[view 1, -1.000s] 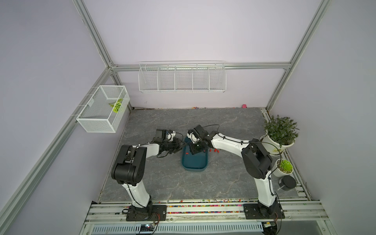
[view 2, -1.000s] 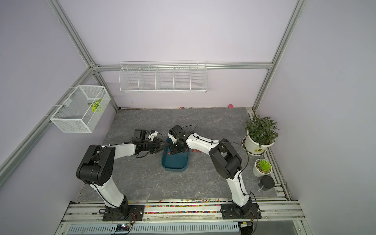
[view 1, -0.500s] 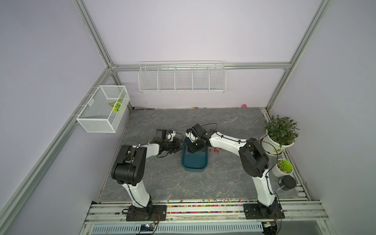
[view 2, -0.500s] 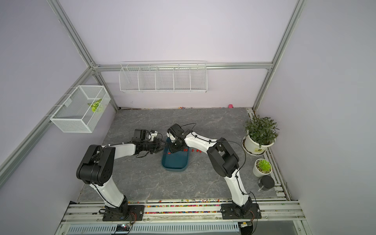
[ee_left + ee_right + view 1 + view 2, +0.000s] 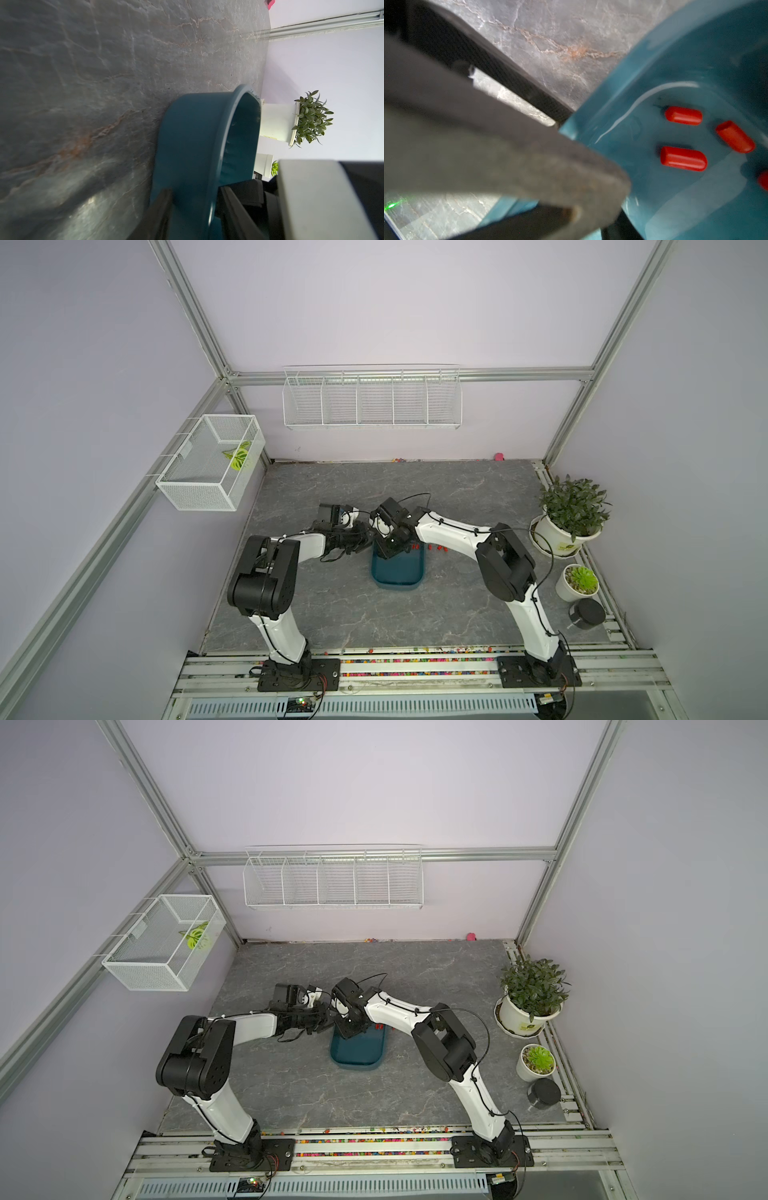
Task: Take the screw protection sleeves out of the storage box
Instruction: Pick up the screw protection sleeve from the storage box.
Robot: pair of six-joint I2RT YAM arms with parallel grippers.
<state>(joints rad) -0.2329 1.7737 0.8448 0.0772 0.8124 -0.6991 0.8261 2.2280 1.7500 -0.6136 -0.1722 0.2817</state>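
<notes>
Both arms meet at the far end of the dark teal, round-cornered plastic storage box (image 5: pixel 399 574) on the grey stone-patterned table (image 5: pixel 324 605).

Well to the box's right, the leafy plant's white pot (image 5: pixel 559 536) carries a small yellowish label, too small to read. The left gripper (image 5: pixel 194 192) is clamped on the box's far left wall, one finger outside and one inside. The right gripper (image 5: pixel 390 548) hangs over the box's far end; a blurred grey finger (image 5: pixel 529 158) fills its wrist view, so whether its jaws are apart cannot be told. Tiny bright red cylindrical plastic screw protection sleeves (image 5: pixel 683 115) lie apart on the box floor there; a few more lie on the table just right of the box.
</notes>
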